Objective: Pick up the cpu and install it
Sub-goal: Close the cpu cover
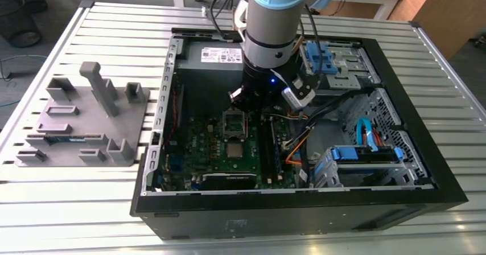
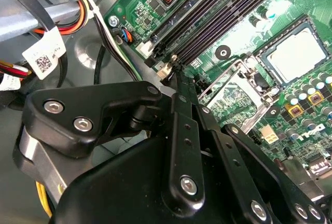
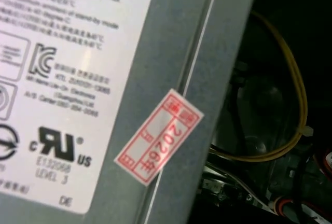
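The cpu (image 1: 236,149) is a small silvery square lying flat in its socket on the green motherboard (image 1: 199,147) inside the open computer case. In the second wrist view the cpu (image 2: 295,55) sits inside the socket frame, and the metal retention lid (image 2: 233,92) stands flipped open beside it. My gripper (image 1: 241,102) hangs over the board just beyond that open lid, apart from the cpu. Its black linkages run together to the tip (image 2: 174,76), so it looks shut with nothing seen in it.
The black case wall (image 1: 304,209) rings the work area. The grey power supply (image 1: 216,54) with its labels (image 3: 78,79) stands close behind my wrist. Black memory slots (image 2: 218,22), loose cables (image 1: 292,152) and blue drive bays (image 1: 326,58) lie nearby. A grey fixture (image 1: 83,124) sits at the exterior view's left.
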Action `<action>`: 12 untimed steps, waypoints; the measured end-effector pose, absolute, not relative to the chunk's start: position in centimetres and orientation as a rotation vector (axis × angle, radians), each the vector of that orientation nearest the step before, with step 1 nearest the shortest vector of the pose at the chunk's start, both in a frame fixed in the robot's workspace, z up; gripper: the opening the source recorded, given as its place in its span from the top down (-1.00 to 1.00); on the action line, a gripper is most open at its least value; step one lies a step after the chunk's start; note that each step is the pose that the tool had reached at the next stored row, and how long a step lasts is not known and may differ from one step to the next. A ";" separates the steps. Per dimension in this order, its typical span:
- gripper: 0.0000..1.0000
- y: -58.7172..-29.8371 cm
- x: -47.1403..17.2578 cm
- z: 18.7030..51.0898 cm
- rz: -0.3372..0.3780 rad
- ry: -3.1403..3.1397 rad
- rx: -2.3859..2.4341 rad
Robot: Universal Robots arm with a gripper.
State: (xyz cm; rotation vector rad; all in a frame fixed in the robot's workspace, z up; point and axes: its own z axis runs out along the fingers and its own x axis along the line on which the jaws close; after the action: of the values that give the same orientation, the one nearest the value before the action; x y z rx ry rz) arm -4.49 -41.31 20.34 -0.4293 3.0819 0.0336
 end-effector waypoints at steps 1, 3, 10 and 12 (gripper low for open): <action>0.79 -41.3 -4.5 20.3 0.034 3.082 -0.429; 0.79 -41.3 -4.6 20.3 0.034 3.082 -0.429; 0.79 -41.3 -4.8 20.3 0.034 3.081 -0.429; 0.79 -41.3 -4.8 20.3 0.034 3.081 -0.429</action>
State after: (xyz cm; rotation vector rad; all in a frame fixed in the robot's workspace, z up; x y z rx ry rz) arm -4.77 -41.30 20.26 -0.4294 3.0813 0.0338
